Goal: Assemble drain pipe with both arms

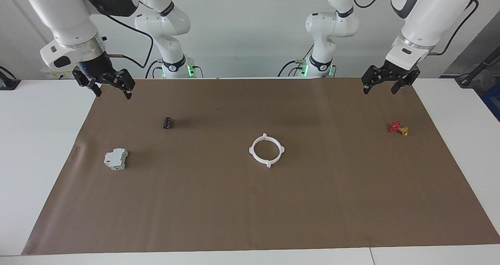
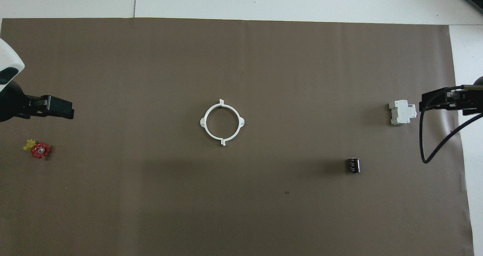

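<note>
Ring [image 1: 266,150] lay joined, flat on the middle of the tabletop [image 1: 250,202]. My left claw [image 1: 390,83] and right claw [image 1: 109,86] hung wide, empty, over the ends. Best I left it alone.

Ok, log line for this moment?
drain pipe: joined ring, mid-mat | left gripper: open, raised, empty | right gripper: open, raised, empty

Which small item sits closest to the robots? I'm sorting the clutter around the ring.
The black cylinder, toward the right arm's end. The grey-white block and white ring lie farther out; the red-and-yellow valve lies slightly farther.
</note>
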